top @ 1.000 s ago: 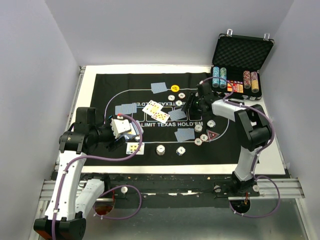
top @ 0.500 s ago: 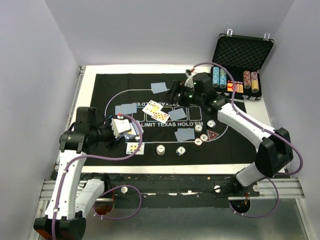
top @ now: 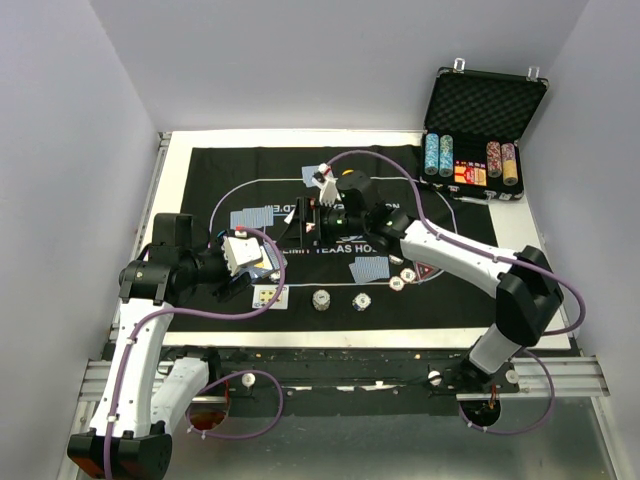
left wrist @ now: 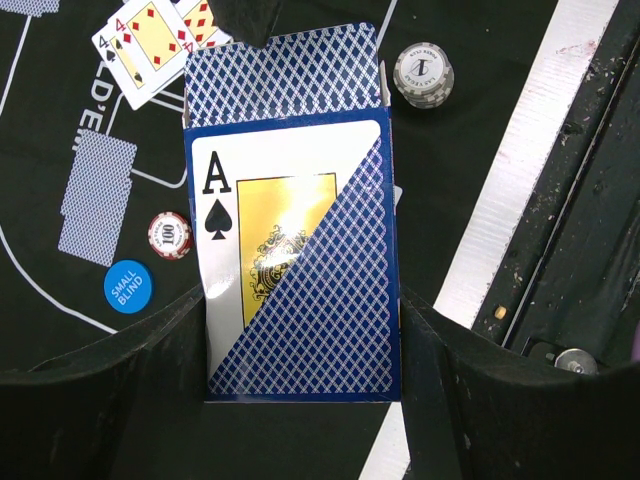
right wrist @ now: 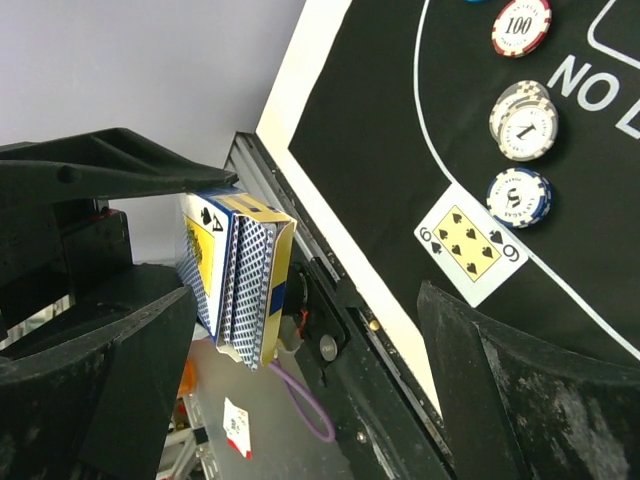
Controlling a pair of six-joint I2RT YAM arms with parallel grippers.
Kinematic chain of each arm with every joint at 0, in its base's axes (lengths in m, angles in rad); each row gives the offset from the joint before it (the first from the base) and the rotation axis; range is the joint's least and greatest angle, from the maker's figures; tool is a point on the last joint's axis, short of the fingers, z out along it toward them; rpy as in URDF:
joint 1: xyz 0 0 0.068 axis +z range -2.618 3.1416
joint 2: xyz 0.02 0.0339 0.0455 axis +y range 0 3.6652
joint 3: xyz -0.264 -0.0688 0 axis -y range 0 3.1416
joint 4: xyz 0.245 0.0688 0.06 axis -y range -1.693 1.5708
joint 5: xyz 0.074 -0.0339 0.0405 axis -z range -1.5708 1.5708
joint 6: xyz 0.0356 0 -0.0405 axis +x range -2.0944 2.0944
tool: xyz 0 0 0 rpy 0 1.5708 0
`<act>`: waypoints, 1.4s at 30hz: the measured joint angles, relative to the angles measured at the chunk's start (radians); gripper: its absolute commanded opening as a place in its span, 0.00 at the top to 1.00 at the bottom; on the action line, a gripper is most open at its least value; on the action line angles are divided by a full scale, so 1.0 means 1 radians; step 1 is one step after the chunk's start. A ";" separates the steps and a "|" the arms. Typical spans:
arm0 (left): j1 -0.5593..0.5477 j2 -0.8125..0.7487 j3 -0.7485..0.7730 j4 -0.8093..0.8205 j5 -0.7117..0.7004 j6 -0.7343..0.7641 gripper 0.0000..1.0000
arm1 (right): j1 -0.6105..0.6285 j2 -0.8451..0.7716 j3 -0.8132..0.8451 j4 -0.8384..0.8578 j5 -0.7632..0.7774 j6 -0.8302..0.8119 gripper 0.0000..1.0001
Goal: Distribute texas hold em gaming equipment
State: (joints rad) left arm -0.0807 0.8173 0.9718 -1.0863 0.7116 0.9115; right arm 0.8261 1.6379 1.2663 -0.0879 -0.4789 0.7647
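My left gripper (top: 243, 268) is shut on the blue deck box (top: 248, 254) and holds it above the mat's left side. In the left wrist view the deck box (left wrist: 295, 260) shows an ace of spades, with a finger pressed on each side. My right gripper (top: 302, 222) is open and empty, stretched left over the mat and pointing at the box. In the right wrist view the deck box (right wrist: 235, 275) stands ahead of the wide-open right gripper (right wrist: 300, 400), apart from both fingers. A six of spades (right wrist: 470, 243) lies face up on the mat beside chips (right wrist: 523, 120).
The black felt mat (top: 460, 300) carries face-down cards (top: 368, 268), (top: 250, 217), (top: 318, 175) and chip stacks (top: 321, 299), (top: 361, 299). A blue small blind button (left wrist: 128, 287) lies by a red chip (left wrist: 169, 235). An open chip case (top: 485, 110) stands at the back right.
My right arm has swung left across the mat, from near the chip case to just right of the deck box. My left arm and the box have not moved.
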 measured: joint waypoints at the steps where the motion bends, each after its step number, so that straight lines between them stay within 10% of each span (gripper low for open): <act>1: 0.000 0.000 0.000 0.000 0.000 0.000 0.51 | 0.003 0.005 0.000 0.005 -0.006 0.005 0.05; 30: 0.000 0.000 0.001 -0.018 -0.004 0.000 0.51 | 0.012 0.015 -0.048 0.086 -0.034 0.073 0.58; 42: 0.000 0.000 0.002 -0.015 -0.004 0.001 0.51 | -0.030 -0.034 -0.078 0.077 -0.026 0.081 0.40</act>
State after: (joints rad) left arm -0.0807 0.8173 0.9741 -1.1015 0.7078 0.9123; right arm 0.7963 1.6043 1.1881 -0.0105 -0.5045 0.8455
